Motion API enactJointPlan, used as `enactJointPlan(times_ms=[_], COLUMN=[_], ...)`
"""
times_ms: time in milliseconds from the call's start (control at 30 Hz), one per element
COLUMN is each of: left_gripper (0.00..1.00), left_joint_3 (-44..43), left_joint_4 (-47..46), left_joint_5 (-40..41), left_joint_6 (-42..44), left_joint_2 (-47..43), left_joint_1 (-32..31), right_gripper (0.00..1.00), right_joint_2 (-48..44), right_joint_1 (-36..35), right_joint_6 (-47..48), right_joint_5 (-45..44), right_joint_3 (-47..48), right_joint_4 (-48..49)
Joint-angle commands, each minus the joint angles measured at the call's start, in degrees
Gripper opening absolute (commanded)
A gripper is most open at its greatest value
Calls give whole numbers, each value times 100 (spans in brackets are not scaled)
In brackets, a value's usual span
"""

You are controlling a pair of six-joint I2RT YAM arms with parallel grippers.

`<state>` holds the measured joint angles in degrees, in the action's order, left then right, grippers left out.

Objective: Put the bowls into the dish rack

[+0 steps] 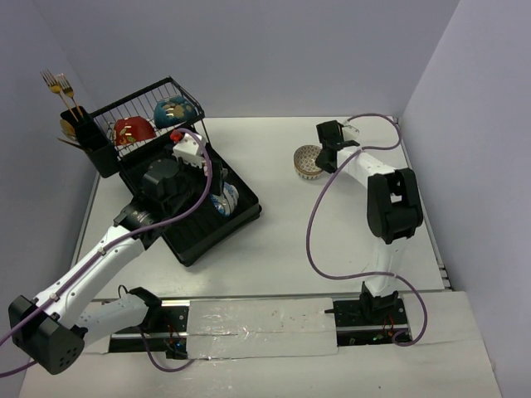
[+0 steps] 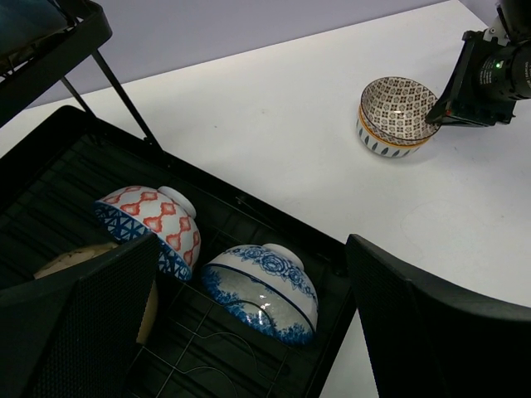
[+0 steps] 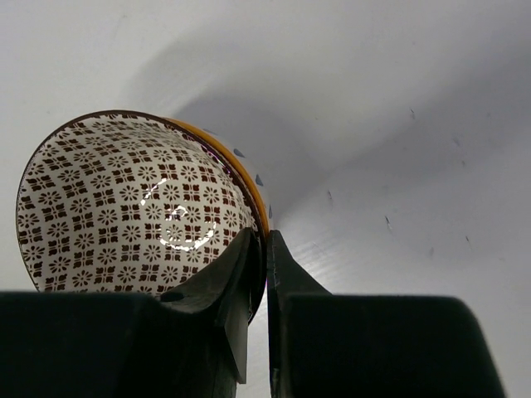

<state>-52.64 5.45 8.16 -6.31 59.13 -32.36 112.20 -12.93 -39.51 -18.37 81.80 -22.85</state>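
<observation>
Dish rack (image 1: 192, 242) at left, blue floral bowl (image 2: 261, 290) already in tray. Left fingers (image 2: 91, 323) apart, empty, hovering over tray: collision risk for incoming carry. Brown-patterned bowl (image 3: 124, 207) nested on striped bowl (image 2: 383, 148), right side of tabletop (image 1: 332, 240). Right fingers (image 3: 246, 265) clamped on its rim; thin pinch, bowl may slip, swing, or drag lower bowl.

I see the black two-tier dish rack (image 1: 189, 242) at the worktop's (image 1: 274, 166) left. Its upper wire basket holds a red bowl (image 1: 133, 130) and a teal bowl (image 1: 172, 109). On the ribbed lower tray, a red-and-blue bowl (image 2: 149, 225) and a blue floral bowl (image 2: 261, 290) lie tipped side by side, a cream bowl (image 2: 79, 259) half hidden beside them. Well apart on the right, a brown-patterned bowl (image 2: 398, 108) nests in an orange-rimmed bowl (image 2: 386, 143).
</observation>
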Motion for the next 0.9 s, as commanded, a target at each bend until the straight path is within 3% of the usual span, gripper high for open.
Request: enactJointPlan(times_ms=[0,367,633,867], left_gripper=[99,99,99,99], left_joint_3=[-9,-18,0,17], left_joint_4=[-185,-141,-167,-185], left_joint_5=[-157,-166,-140,-105], left_joint_6=[112,156,217,296], left_joint_2=[10,133,151,177], left_joint_1=[-69,-201,-271,-332], right_gripper=[2,0,0,0], right_joint_2=[-620,-1752,-2685,-3476], right_joint_1=[-60,-535,-1746,-2082], right_joint_6=[101,171,207,127], right_joint_5=[-140,210,378,422], right_joint_3=[-260,-1640,-2853,-3363], right_joint_4=[-70,70,326,281])
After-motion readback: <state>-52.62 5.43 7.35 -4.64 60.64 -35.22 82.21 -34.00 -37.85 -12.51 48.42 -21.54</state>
